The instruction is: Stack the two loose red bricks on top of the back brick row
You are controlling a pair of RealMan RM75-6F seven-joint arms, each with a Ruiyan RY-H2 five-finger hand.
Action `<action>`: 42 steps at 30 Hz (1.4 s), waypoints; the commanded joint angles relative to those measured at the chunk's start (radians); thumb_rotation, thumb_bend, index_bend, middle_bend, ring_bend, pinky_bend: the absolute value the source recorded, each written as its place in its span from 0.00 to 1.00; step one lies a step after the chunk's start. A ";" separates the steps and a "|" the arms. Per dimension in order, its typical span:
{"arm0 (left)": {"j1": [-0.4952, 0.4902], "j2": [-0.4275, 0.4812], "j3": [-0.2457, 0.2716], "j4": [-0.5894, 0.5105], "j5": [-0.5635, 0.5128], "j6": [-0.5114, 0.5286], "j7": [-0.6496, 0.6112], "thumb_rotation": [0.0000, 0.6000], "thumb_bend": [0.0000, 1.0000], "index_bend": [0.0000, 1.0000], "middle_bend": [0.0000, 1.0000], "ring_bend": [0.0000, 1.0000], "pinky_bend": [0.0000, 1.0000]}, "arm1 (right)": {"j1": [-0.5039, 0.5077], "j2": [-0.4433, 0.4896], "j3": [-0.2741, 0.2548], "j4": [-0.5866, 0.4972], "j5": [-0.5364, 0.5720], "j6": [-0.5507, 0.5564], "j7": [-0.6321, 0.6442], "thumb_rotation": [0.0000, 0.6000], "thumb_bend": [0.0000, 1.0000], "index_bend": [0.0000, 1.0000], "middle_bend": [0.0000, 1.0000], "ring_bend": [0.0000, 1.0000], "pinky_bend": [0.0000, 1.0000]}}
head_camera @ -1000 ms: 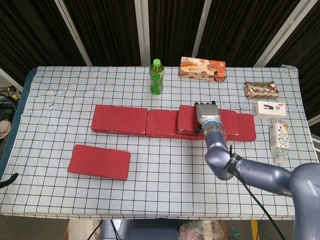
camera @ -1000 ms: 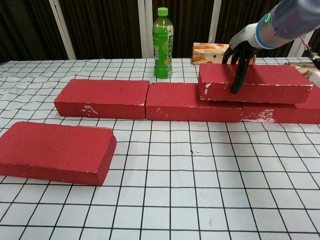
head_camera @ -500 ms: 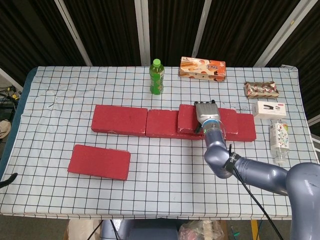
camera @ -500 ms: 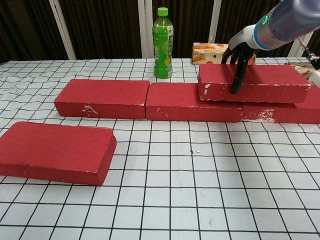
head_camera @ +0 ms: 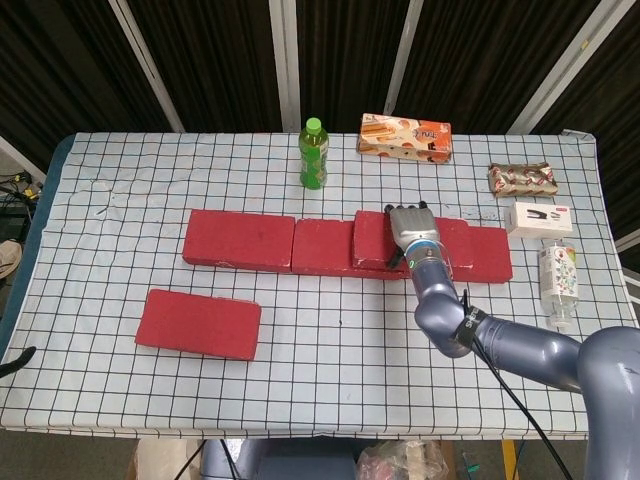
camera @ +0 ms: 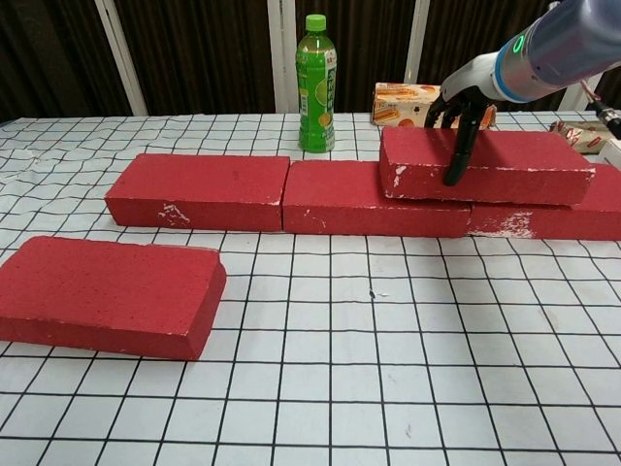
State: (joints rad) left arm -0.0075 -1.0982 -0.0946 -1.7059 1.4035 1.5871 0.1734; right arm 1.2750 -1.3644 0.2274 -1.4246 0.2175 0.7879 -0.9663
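Bricks fill the middle of the grid-patterned table (head_camera: 120,200): a back brick row (camera: 291,194) runs left to right, and one stacked brick (camera: 485,165) lies flat on top of the row's right part, bridging the seam between the middle and right bricks beneath it. The right hand (camera: 464,97) grips this upper brick across its width, with dark fingers (camera: 456,155) hanging down the near face and the rest of the hand reaching over the far edge; in the head view the same hand (head_camera: 412,228) covers the brick's middle from above. The second loose brick (camera: 107,296) lies flat on the cloth at the front left, well apart from the row and touched by nothing. Of the left hand, only a dark fingertip appears, at the left edge of the head view. Behind the row stands a green bottle (camera: 315,85), upright with its cap on; whether anything is in it cannot be told. Beside it lies a closed printed snack box (head_camera: 404,137). Along the right edge of the table sit a wrapped snack packet (head_camera: 522,179), a small white box (head_camera: 538,218) and a clear bottle (head_camera: 560,278), all shut, their contents not visible.
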 commanded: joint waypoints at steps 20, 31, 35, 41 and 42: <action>0.001 -0.007 -0.001 -0.001 -0.004 0.004 0.018 1.00 0.00 0.12 0.05 0.02 0.17 | 0.002 0.002 -0.041 0.010 -0.036 -0.034 0.067 1.00 0.15 0.16 0.25 0.24 0.00; 0.000 -0.007 -0.001 0.000 -0.004 0.002 0.019 1.00 0.00 0.12 0.05 0.02 0.17 | 0.013 0.002 -0.054 -0.001 -0.053 -0.024 0.091 1.00 0.15 0.16 0.25 0.24 0.00; 0.002 -0.006 0.000 0.000 -0.003 0.004 0.016 1.00 0.00 0.12 0.05 0.02 0.17 | 0.015 -0.002 -0.058 0.000 -0.058 -0.023 0.103 1.00 0.15 0.16 0.25 0.24 0.00; 0.002 -0.006 -0.002 0.001 -0.007 0.004 0.016 1.00 0.00 0.12 0.05 0.02 0.17 | 0.017 -0.008 -0.068 0.007 -0.064 -0.019 0.112 1.00 0.15 0.16 0.25 0.24 0.00; 0.002 -0.006 -0.002 0.001 -0.007 0.003 0.018 1.00 0.00 0.12 0.05 0.02 0.17 | 0.017 -0.009 -0.070 0.008 -0.064 -0.019 0.113 1.00 0.15 0.16 0.25 0.24 0.00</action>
State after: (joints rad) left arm -0.0058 -1.1042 -0.0965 -1.7052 1.3964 1.5902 0.1911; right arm 1.2918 -1.3729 0.1580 -1.4173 0.1533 0.7688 -0.8539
